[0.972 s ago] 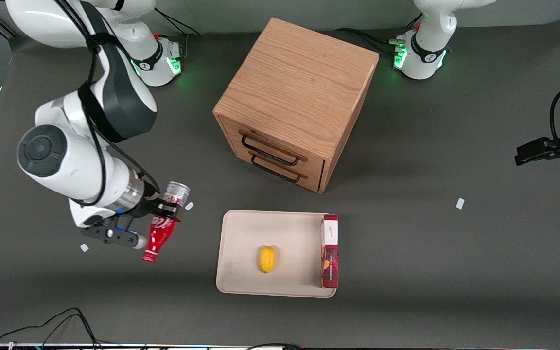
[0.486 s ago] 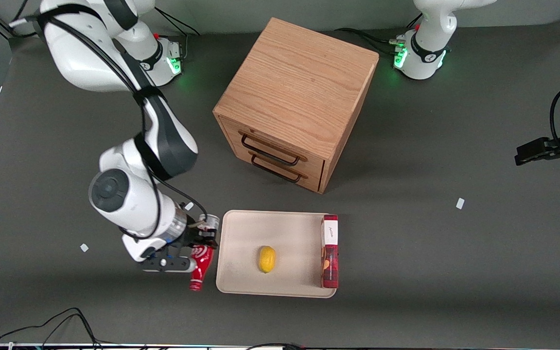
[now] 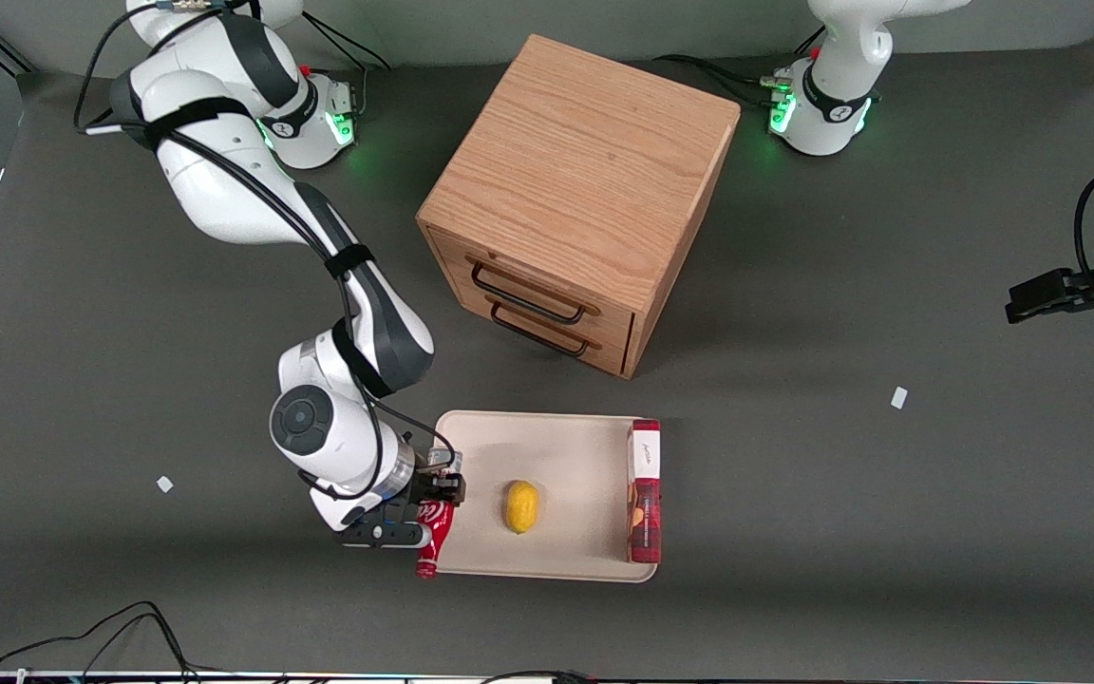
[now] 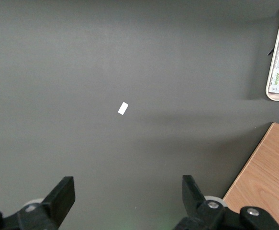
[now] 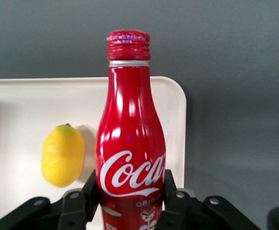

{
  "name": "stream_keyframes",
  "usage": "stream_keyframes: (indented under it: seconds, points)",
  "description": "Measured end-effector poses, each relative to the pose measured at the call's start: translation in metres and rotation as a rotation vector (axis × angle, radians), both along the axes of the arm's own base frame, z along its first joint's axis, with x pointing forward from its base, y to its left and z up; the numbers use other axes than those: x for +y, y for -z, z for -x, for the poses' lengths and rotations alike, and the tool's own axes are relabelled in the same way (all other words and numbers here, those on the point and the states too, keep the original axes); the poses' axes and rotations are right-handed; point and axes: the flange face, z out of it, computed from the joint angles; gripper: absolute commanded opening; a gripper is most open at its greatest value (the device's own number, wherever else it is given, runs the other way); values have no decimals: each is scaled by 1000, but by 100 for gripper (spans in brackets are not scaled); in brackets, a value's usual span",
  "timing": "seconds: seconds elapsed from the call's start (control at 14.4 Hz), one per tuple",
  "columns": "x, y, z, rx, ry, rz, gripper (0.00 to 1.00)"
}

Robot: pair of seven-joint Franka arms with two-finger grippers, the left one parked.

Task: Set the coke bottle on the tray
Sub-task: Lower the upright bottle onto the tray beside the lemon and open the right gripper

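Note:
My right gripper is shut on the coke bottle, a small red contour bottle with white script. It holds the bottle over the edge of the cream-beige tray at the working arm's end, with the neck pointing toward the front camera. In the right wrist view the fingers clamp the bottle at its lower body, and the tray lies under it.
A yellow lemon lies on the tray near the bottle. A red rectangular box lies along the tray's edge toward the parked arm. A wooden drawer cabinet stands farther from the front camera.
My right gripper has carried the coke bottle sideways from the bare table toward the parked arm's end, and it is now over the tray's edge. The lemon and box have not moved.

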Motion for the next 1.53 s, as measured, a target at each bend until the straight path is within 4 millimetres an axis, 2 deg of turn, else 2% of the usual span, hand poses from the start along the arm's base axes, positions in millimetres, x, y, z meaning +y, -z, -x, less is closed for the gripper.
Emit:
stream_keyframes:
  seconds: [0.07,0.14,0.56,0.76,0.83,0.9,1.53]
  points:
    - [0,10,0,-3,2,-2,27]
    - [1,17,0,-5,2,-4,30]
    - [4,54,4,-27,6,-14,40]
    - [4,56,3,-48,10,-23,79]
    - [4,57,3,-50,11,-24,97]
    - [4,59,4,-55,11,-26,100]
    - [5,62,3,-83,7,-27,100]
